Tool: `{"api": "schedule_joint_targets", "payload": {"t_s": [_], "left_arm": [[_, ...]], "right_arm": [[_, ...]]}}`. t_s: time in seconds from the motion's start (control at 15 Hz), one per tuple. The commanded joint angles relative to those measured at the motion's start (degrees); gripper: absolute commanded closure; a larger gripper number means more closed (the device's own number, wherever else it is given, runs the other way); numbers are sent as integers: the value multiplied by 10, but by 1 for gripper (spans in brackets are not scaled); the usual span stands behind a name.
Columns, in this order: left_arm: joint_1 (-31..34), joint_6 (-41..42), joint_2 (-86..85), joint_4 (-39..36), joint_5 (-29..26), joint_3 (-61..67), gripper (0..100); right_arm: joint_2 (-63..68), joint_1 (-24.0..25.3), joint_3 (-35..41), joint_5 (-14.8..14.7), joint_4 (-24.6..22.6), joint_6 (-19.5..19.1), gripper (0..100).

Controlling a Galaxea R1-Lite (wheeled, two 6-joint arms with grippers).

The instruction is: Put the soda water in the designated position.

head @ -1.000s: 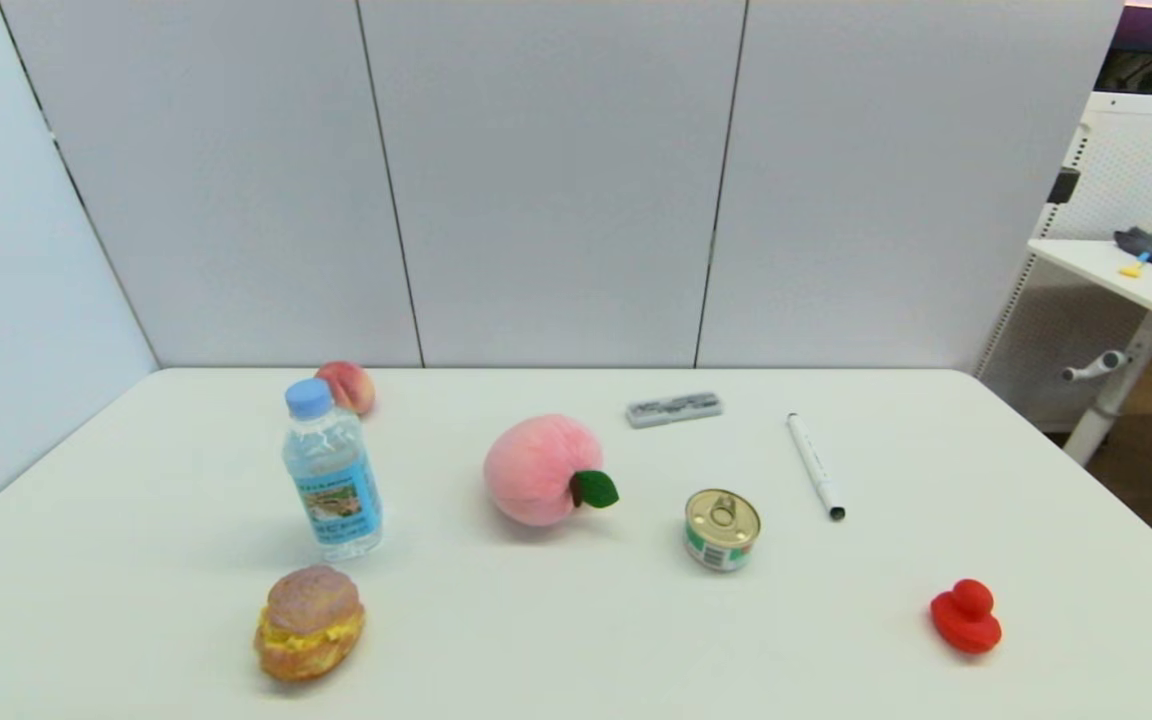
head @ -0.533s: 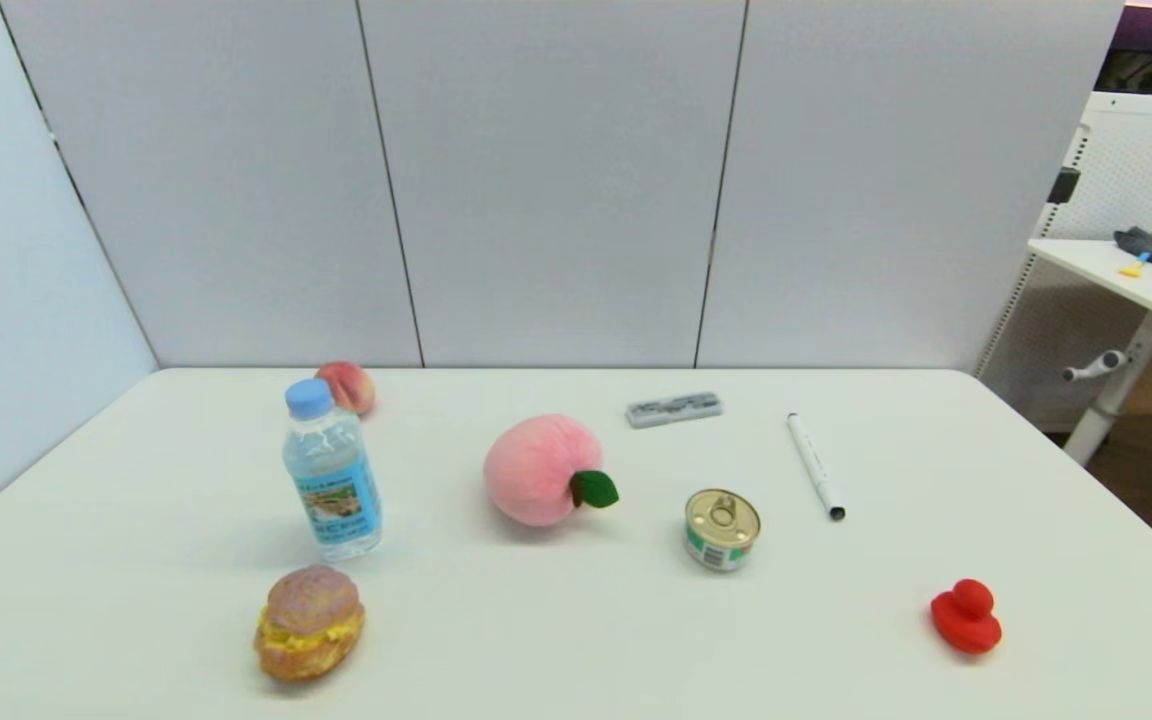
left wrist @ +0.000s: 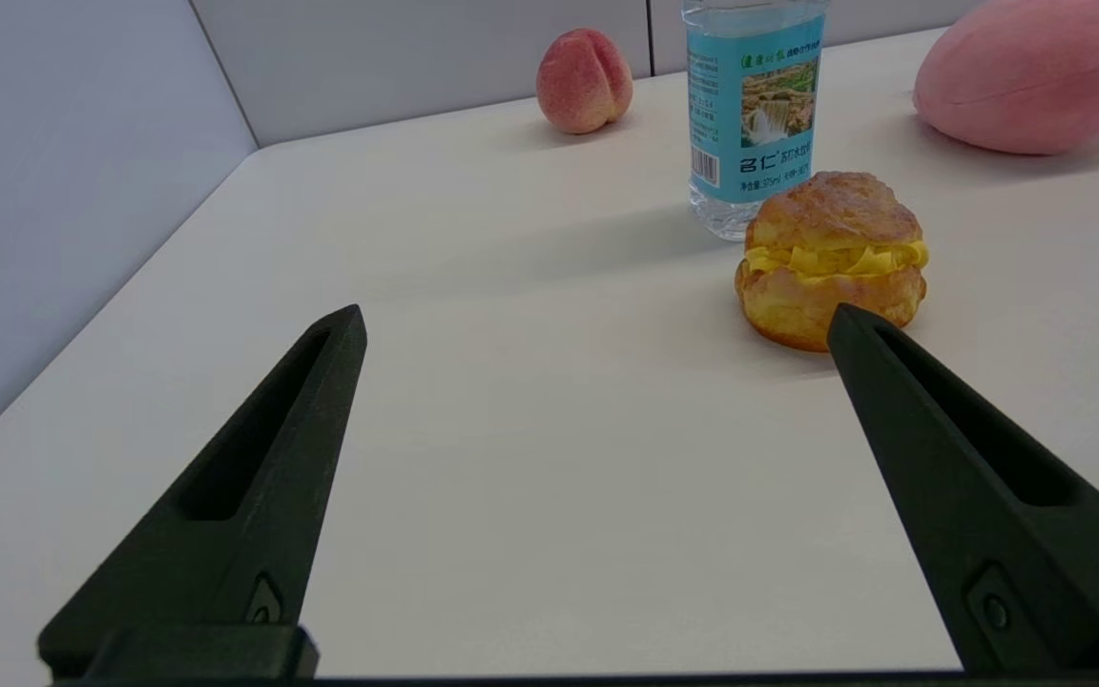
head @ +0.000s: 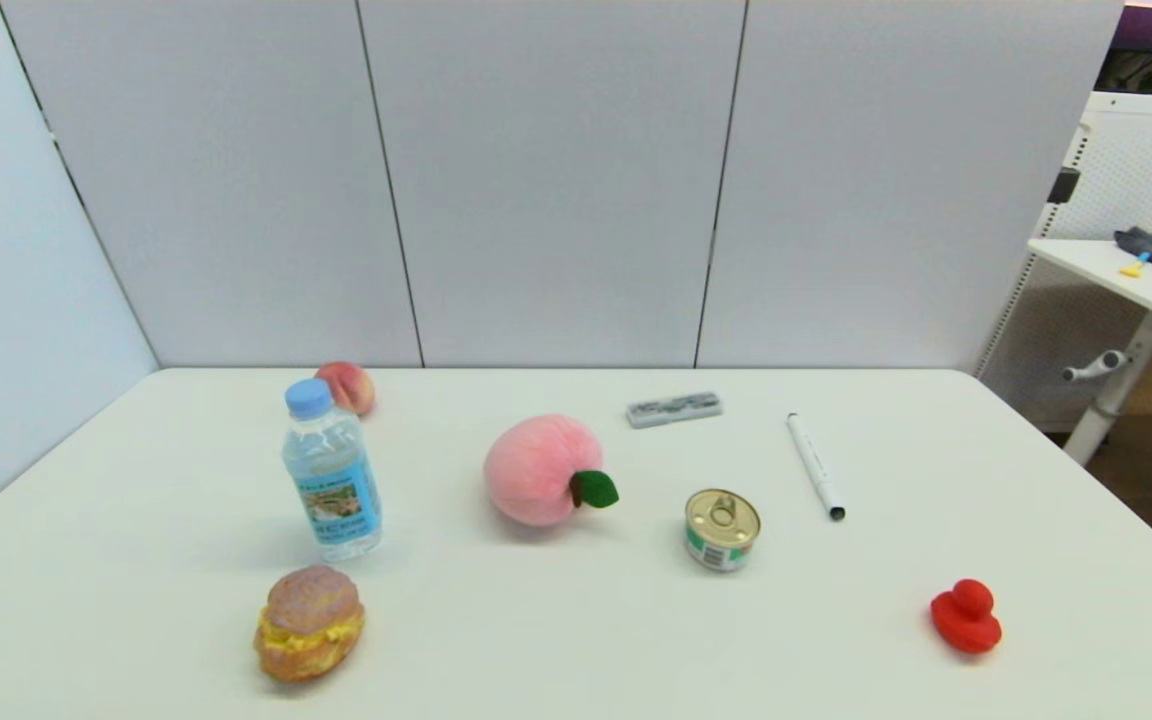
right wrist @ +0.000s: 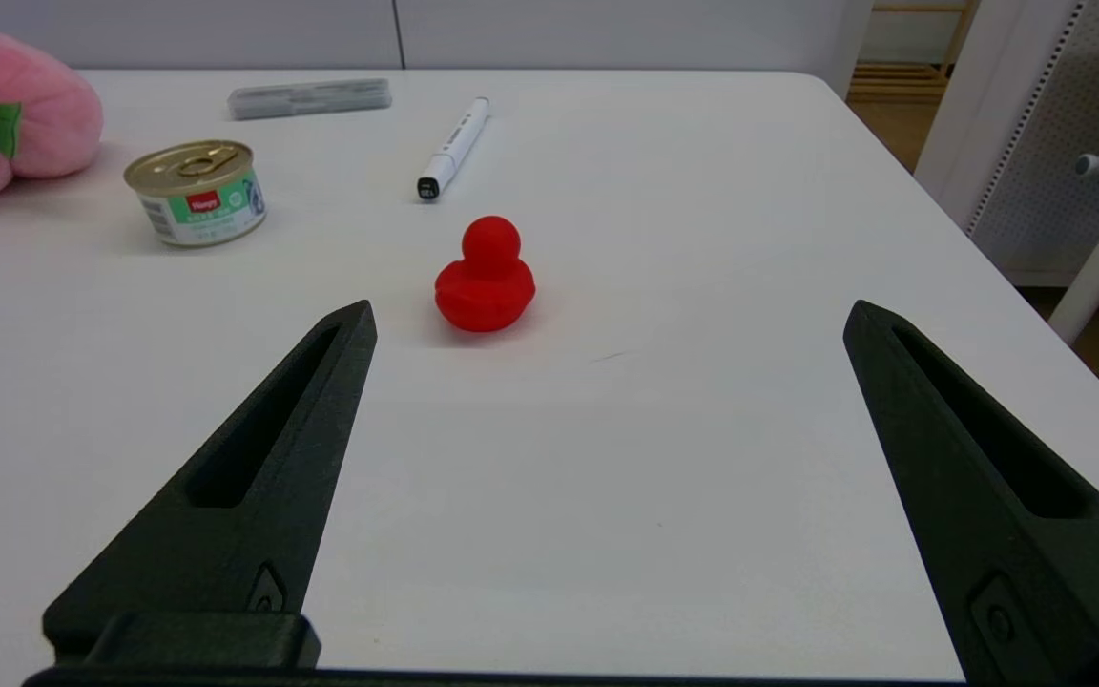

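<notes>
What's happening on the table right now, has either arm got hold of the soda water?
Nothing is held. The soda water stands upright on the table's left side, just behind the cream puff and apart from it. The left gripper is open, low over the near left of the table, facing the bottle from a distance. The right gripper is open too, on the right side near the red duck, idle.

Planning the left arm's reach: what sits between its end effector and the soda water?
In the left wrist view, a cream puff sits just before the soda water.
</notes>
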Motion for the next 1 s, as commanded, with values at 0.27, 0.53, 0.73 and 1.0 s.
{"api": "schedule_joint_targets", "payload": {"t_s": [0.27, 0.53, 0.73, 1.0], "left_arm": [[0, -6, 0, 8, 0, 0, 0], [0, -13, 1, 8, 0, 0, 0], [0, -35, 1, 9, 3, 0, 0], [0, -136, 1, 10, 42, 0, 0]], "right_arm": [[1, 0, 0, 0, 0, 0, 0], [1, 0, 0, 0, 0, 0, 0], [1, 0, 0, 0, 0, 0, 0], [1, 0, 0, 0, 0, 0, 0]]}}
